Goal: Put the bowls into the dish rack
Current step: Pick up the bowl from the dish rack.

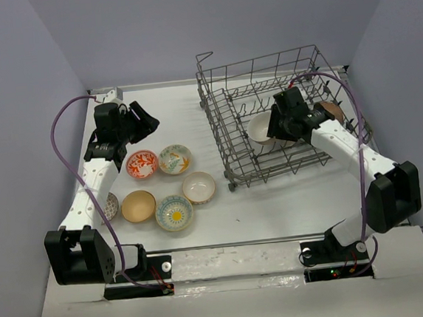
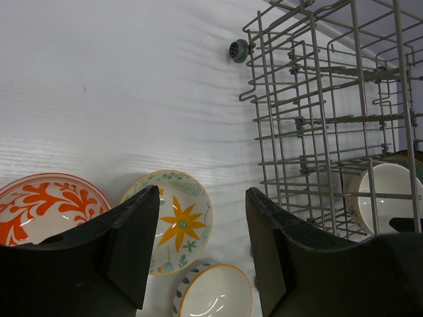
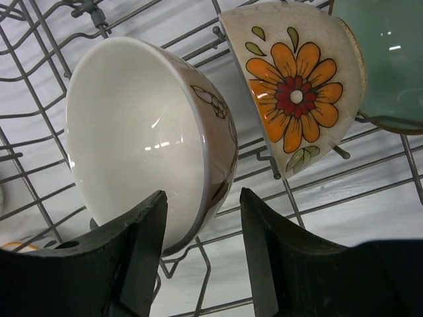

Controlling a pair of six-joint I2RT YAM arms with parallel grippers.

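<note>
Glazed ceramic, likely light, rigid, slick, chippable; best pinched at rim, one finger inside | left gripper (image 2: 201,198) parted, empty; red bowl (image 2: 46,205) left of jaws, flower bowl (image 2: 177,221) beneath gap, rack (image 2: 322,120) right | right gripper (image 3: 203,198) parted, straddling white bowl (image 3: 139,125) rim in rack; daisy bowl (image 3: 297,86) right

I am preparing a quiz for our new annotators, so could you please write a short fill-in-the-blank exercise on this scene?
1. The white bowl stands on edge inside the ____.
2. The cream bowl beside it bears an orange ____ on its outside.
3. The left gripper is open and holds ____.
4. The blue-rimmed bowl has a ____ centre.
Missing words: dish rack; flower; nothing; yellow.
</note>
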